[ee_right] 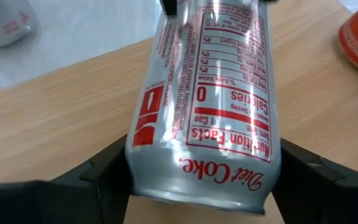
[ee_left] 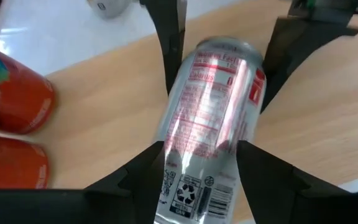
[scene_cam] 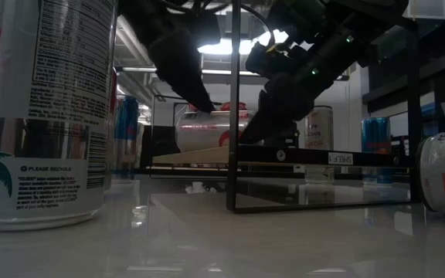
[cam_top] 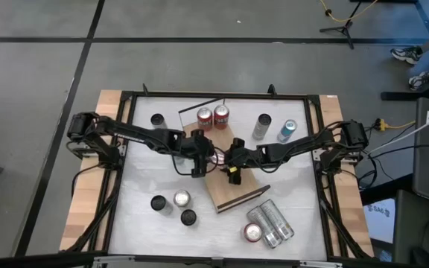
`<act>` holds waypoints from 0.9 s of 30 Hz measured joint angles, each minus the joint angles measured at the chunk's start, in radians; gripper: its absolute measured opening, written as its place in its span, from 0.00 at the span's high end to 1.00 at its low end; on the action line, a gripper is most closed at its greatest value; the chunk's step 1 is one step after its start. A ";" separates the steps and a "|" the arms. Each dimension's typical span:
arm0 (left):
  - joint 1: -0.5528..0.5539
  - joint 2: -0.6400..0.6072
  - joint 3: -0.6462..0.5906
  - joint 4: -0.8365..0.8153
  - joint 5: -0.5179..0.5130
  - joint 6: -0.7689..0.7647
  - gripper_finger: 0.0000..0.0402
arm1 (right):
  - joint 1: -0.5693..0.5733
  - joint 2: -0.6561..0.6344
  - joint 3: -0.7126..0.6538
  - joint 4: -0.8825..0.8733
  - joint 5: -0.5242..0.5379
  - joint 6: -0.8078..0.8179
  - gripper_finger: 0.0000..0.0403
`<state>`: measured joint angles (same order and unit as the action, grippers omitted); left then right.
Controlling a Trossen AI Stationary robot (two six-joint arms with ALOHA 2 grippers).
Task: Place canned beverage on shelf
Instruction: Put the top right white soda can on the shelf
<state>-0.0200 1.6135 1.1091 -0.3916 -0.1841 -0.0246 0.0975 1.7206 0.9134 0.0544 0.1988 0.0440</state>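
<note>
A silver Diet Coke can [cam_top: 215, 158] lies on its side, level, just over the light-brown wooden shelf [cam_top: 237, 190]; the low view shows the can [scene_cam: 207, 127] close above the board [scene_cam: 191, 157]. My left gripper [ee_left: 201, 149] is part open just above one end, my right gripper [ee_right: 204, 155] shut on the other. Two red cans [cam_top: 212, 117] stand upright on the shelf's far end. My left gripper is just above the can's round wall [ee_left: 166, 155] near the left end, its two fingers [ee_left: 135, 174] part open. It comes slanting down from the table's left, fingers along the can. Whether the can touches the board I cannot tell. My right gripper pinches the can's wall near its right end [ee_right: 142, 155] between its two fingers [ee_right: 104, 174]. It comes slanting down from the table's right, fingers along the can. The can lies level between both grippers.
Black and silver cans [cam_top: 171, 205] stand at the near left, another black one [cam_top: 157, 119] at the far left. Two tall cans [cam_top: 274, 129] stand at the far right, and two lie near the shelf's near right corner [cam_top: 268, 225]. A thin black rail [cam_top: 203, 104] runs behind the red cans.
</note>
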 joint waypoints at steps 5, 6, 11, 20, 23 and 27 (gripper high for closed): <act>0.000 -0.060 0.000 -0.034 -0.003 -0.009 0.52 | 0.000 -0.002 0.025 -0.059 -0.026 0.037 0.25; 0.000 -0.072 0.000 -0.052 -0.006 -0.019 0.52 | 0.000 -0.002 0.042 -0.093 -0.027 0.038 0.25; 0.000 -0.117 0.000 -0.126 -0.010 -0.056 0.52 | 0.000 -0.002 0.163 -0.334 -0.057 0.039 0.25; 0.000 -0.125 0.002 -0.148 0.010 -0.079 0.52 | 0.002 -0.003 0.439 -0.797 -0.121 0.035 0.25; -0.001 -0.125 0.002 -0.147 0.014 -0.082 0.52 | 0.001 -0.003 0.515 -0.920 -0.118 0.035 0.25; -0.013 -0.111 0.002 -0.135 0.019 -0.088 0.52 | 0.000 -0.003 0.593 -1.042 -0.115 0.036 0.25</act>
<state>-0.0328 1.5024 1.1114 -0.5266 -0.1650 -0.1126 0.0978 1.7176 1.5067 -0.9872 0.0834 0.0795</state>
